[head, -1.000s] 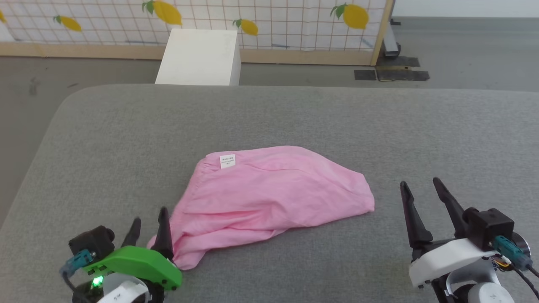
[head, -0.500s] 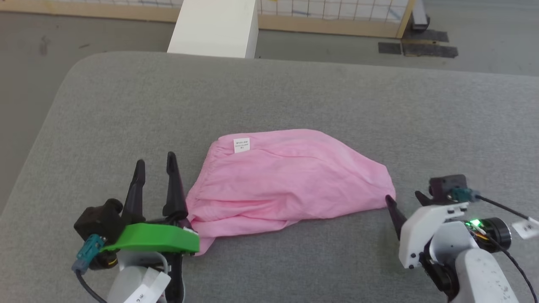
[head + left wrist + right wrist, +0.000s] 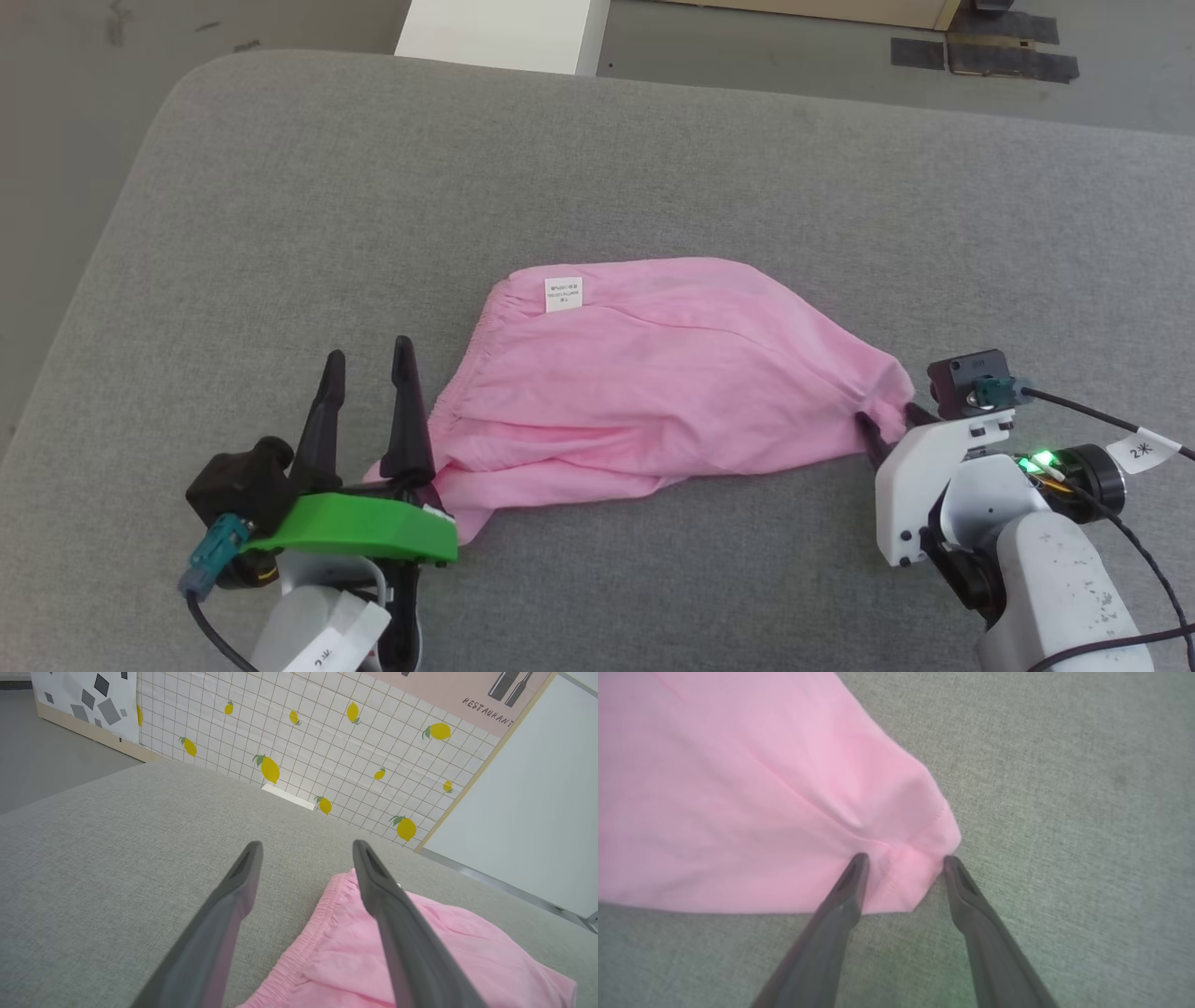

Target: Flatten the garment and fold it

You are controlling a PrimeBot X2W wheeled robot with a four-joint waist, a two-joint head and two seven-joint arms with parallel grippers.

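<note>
The garment (image 3: pixel 653 373), a single pair of light pink shorts, lay crumpled but roughly spread in the middle of the grey upholstered surface (image 3: pixel 653 159), nearer its front edge than its far one. Its gathered waistband faced the left edge, and one hemmed leg tapered towards the right edge. One small white label (image 3: pixel 563 293) sat at the far end of the waistband; its print was too small to read.

The right gripper (image 3: pixel 906 857) stood at the hemmed right corner with its two fingers parted. One tip rested on the pink cloth just inside the stitched hem and the other just off the corner on the grey fabric, so the corner lay between the jaws, unclamped. The left gripper (image 3: pixel 369 348) was also spread wide at the waistband side. One finger lay over the bare grey surface and the other along the elastic edge; whether it touched the cloth could not be told.

A white tag (image 3: pixel 1141 449) on the right arm's cable bore a "2" and a further character. Beyond the far edge stood one white box (image 3: pixel 504 33). In the left wrist view, a lemon-printed grid wall (image 3: pixel 303 742) carried a pink sign (image 3: pixel 486 711) reading "RESTAURANT".
</note>
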